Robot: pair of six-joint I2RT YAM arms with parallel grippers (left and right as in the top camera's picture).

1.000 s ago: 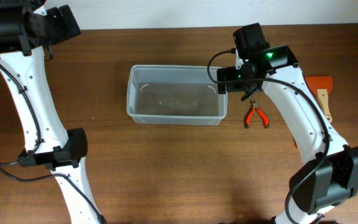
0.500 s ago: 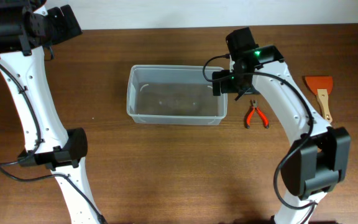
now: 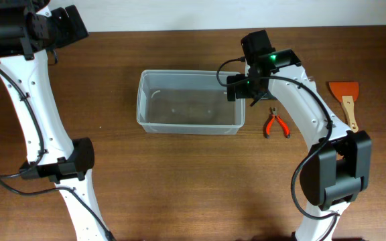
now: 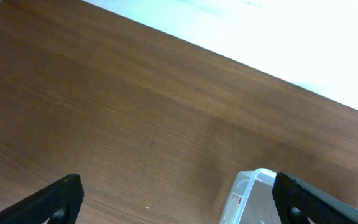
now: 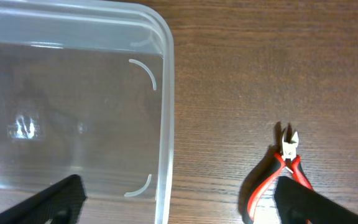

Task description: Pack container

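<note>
The clear plastic container [image 3: 141, 100] stands empty at the middle of the table. My right gripper [image 3: 240, 88] hovers over its right end, open and empty. In the right wrist view the container's right rim [image 5: 164, 124] lies between the fingers [image 5: 179, 200], and red-handled pliers [image 5: 284, 169] lie on the wood just right of it. The pliers [image 3: 275, 124] are also in the overhead view, beside the container. My left gripper [image 3: 67, 25] is raised at the far left, open and empty [image 4: 179, 202]. A corner of the container [image 4: 244, 182] shows in the left wrist view.
An orange scraper with a wooden handle [image 3: 346, 99] lies at the right edge of the table. The far edge of the table meets a white wall [image 4: 291, 37].
My right arm has moved down a little over the container's right end. The left arm has not moved.
</note>
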